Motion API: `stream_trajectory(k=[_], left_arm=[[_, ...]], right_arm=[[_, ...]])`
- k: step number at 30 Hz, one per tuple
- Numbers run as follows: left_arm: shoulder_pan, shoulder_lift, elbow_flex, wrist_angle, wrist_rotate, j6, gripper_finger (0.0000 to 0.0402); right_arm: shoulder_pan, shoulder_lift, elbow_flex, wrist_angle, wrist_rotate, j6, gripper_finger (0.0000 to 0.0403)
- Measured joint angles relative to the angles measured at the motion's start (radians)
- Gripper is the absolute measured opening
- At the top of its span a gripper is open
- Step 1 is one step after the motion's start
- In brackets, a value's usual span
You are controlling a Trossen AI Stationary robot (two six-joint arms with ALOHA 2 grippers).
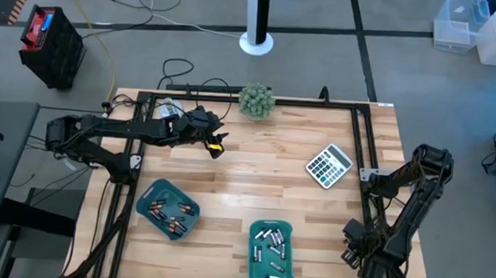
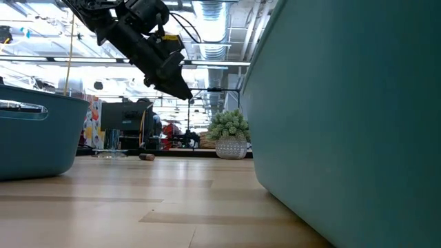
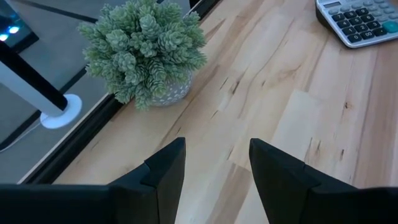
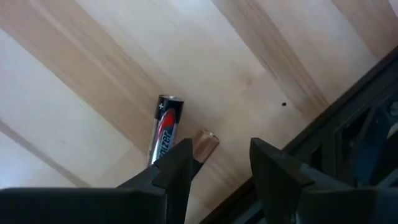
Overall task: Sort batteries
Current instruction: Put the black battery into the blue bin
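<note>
Two batteries lie on the wood under my right gripper (image 4: 217,163): a silvery one with a red label (image 4: 165,129) and a coppery-ended one (image 4: 204,142). That gripper (image 1: 352,249) points down near the table's near right corner, open, and one finger partly hides both batteries. A teal tray (image 1: 145,203) holds dark batteries (image 1: 174,212). A second teal tray (image 1: 253,258) holds silvery batteries (image 1: 273,248). My left gripper (image 3: 216,163) hangs open above the far left of the table (image 1: 216,146), slanting down, with nothing between its fingers.
A potted plant (image 1: 256,101) stands at the far edge, ahead of the left gripper (image 2: 180,84). A grey calculator (image 1: 328,164) lies right of the middle. A black frame rail (image 4: 348,134) runs close beside the right gripper. Bare wood lies between the trays and the plant.
</note>
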Motion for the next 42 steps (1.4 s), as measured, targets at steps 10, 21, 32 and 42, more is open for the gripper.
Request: stream_trajectory(k=[10,21,32,42], left_arm=[[0.000,0.000,0.000,0.000,0.000,0.001,0.0173],[0.000,0.000,0.000,-0.002,0.000,-0.001,0.0173],[0.000,0.000,0.000,-0.008,0.000,0.001,0.0173],[0.000,0.000,0.000,-0.030,0.000,0.005,0.0173]], right_arm=[[-0.038,0.016,0.004,0.031,-0.078,-0.186,0.0179],[-0.038,0.016,0.004,0.066,-0.100,-0.275,0.0179],[-0.053,0.036,0.005,0.102,-0.142,-0.262,0.0179],[-0.056,0.051,0.005,0.163,-0.165,-0.283,0.0173]])
